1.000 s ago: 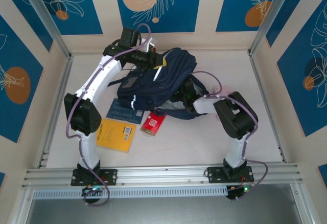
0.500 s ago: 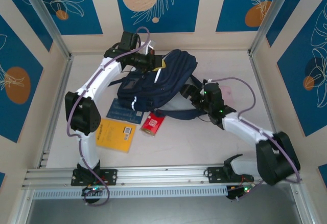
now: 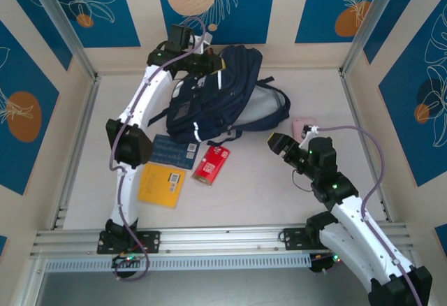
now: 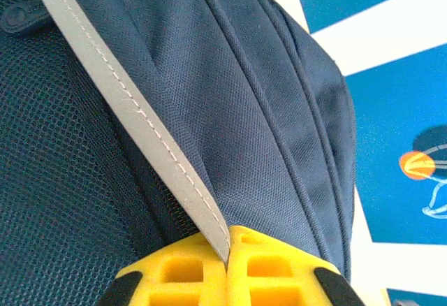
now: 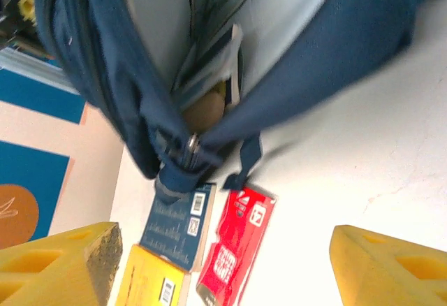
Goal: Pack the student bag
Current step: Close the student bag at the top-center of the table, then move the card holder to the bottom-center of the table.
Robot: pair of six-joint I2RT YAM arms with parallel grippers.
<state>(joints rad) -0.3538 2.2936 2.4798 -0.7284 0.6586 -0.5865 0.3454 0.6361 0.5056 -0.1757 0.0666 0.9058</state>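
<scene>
L gripper (image 4: 227, 257) pinches pale stripe (image 4: 150, 149) of large dark navy fabric backpack (image 3: 209, 103), far left; hold firm. R gripper (image 3: 279, 143), spread, near right: take flat red packet (image 3: 211, 163), prob. edgewise.

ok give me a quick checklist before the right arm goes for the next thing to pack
1. Left gripper shut on the student bag, pinching its reflective stripe: ok.
2. Right gripper open, nothing between its fingers, apart from the bag: ok.
3. Bag mouth open, light lining facing the right arm: ok.
4. Red packet, blue book and yellow book on the table near the bag, in plain sight: ok.
5. Room left inside the bag: cannot tell.
</scene>
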